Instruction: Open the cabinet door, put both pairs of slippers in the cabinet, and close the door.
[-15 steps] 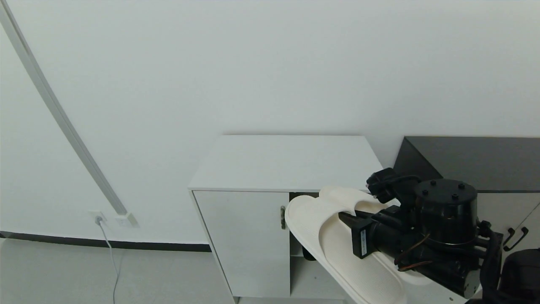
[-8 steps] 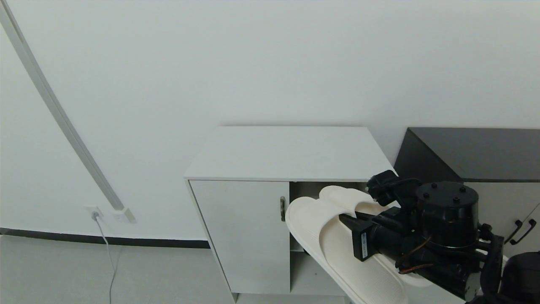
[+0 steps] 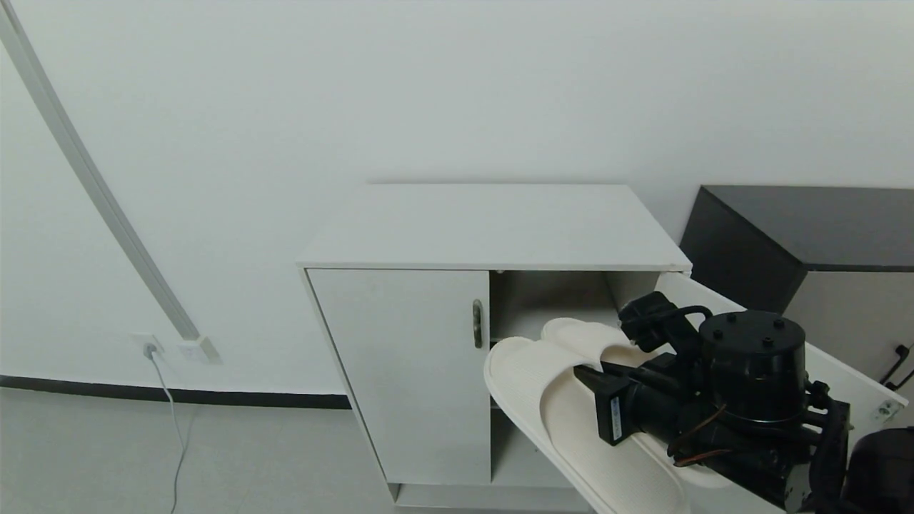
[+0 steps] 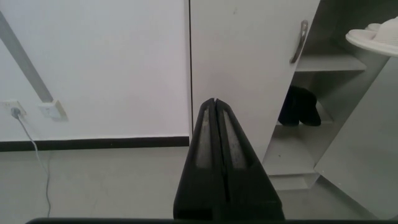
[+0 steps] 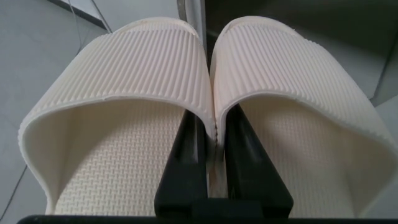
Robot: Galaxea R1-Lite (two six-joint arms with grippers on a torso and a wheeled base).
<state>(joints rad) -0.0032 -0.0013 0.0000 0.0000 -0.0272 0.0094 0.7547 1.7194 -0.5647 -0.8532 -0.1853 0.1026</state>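
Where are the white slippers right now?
In the head view, the slippers are pinched in the right gripper, on the robot's right, in front of the open half of the cabinet.

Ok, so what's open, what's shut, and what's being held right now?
Right door: open.
Left door: shut.
White slippers: pinched together in the right gripper.
Dark slippers: inside the cabinet.
Left gripper: shut, empty.
Plug: in its socket.

Cream ribbed slippers [image 5: 205, 118], white cabinet [image 3: 400, 357]
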